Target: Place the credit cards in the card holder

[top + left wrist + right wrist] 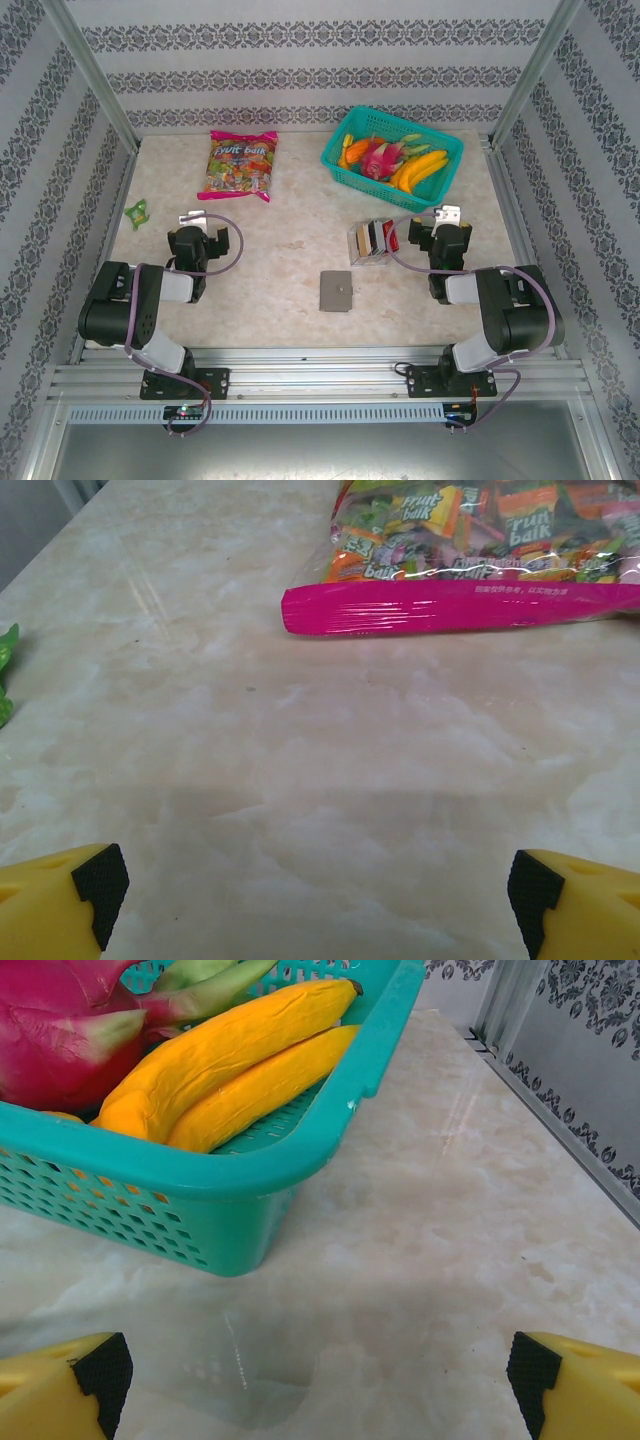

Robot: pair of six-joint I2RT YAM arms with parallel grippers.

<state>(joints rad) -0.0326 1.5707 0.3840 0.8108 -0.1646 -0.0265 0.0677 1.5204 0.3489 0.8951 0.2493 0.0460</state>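
Observation:
The credit cards (373,240) stand as a small fanned stack of red, black, white and tan, right of the table's middle. The card holder (336,291) is a flat dark-gray square lying shut nearer the front, apart from the cards. My right gripper (443,224) is just right of the cards, open and holding nothing. Its yellow fingers (70,1385) spread wide over bare table, so the right gripper (320,1385) faces the basket. My left gripper (206,226) is far left of both, open. The left gripper (320,900) has only table between its fingers (80,900).
A teal basket (345,172) of bananas and dragon fruit stands at the back right, its wall (120,1210) close ahead of my right gripper. A candy bag (241,165) (460,605) lies at the back left. A small green piece (136,210) sits by the left wall.

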